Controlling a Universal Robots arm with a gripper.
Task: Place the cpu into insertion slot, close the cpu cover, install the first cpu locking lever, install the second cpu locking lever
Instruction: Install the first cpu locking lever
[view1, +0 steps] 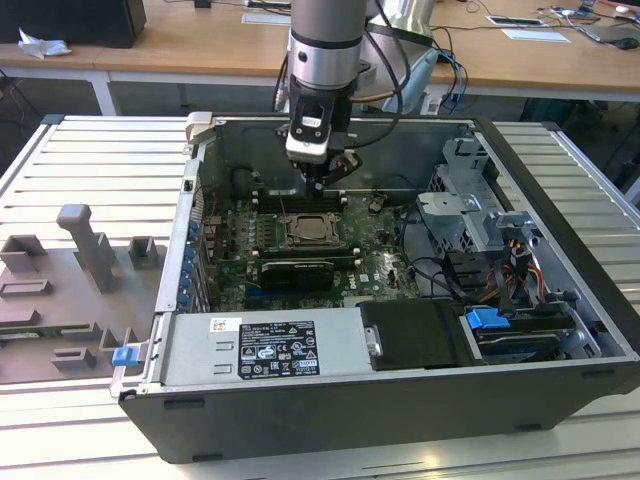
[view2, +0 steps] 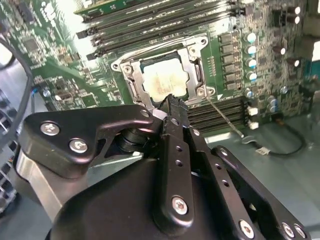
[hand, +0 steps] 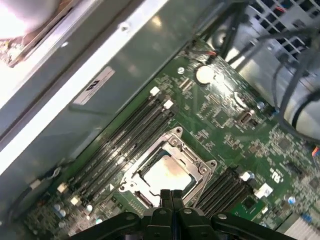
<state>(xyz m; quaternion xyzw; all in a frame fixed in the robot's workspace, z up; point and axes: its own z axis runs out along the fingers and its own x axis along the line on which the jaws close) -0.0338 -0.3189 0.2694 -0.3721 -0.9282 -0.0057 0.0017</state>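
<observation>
The cpu (view1: 311, 230) (view2: 165, 77) (hand: 167, 176) lies with its silvery top up in the insertion slot (view2: 127, 70) on the green board. The cpu cover (view2: 194, 65) (hand: 194, 161) lies flat around it as a silver frame. A thin wire locking lever (view2: 226, 118) juts out from one corner of the socket, away from the frame. My gripper (view1: 322, 184) (view2: 170, 100) (hand: 171, 193) hangs just above the socket's edge, shut, with nothing between its black fingers.
Long black memory slots (view2: 165, 22) (hand: 125, 142) flank the socket. In the exterior view a black graphics card (view1: 296, 272) lies in front of the socket, with a power supply (view1: 265, 348) nearer and a drive cage and cables (view1: 500, 250) at the exterior view's right. A grey fixture plate (view1: 70, 290) lies outside the case.
</observation>
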